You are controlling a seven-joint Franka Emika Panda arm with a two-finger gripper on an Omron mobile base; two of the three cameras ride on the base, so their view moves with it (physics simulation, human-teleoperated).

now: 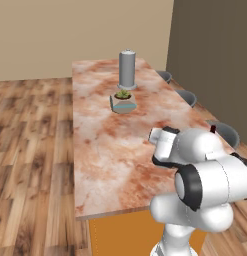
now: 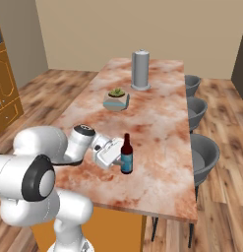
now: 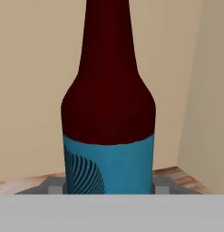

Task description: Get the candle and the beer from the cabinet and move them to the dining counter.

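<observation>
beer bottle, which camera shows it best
The right base view: the whole beer bottle stands upright on the dining counter with the end effector at its label. The hand view shows its body and blue label up close, top cut off. In the left base view the arm hides it.

In the hand view the beer (image 3: 109, 104) is cut off by the top edge at the neck, and its base is hidden. In the left base view the arm covers the near right corner of the counter (image 1: 105, 150). Whether the pincer (image 2: 119, 158) touches the bottle is too small to tell.
</observation>
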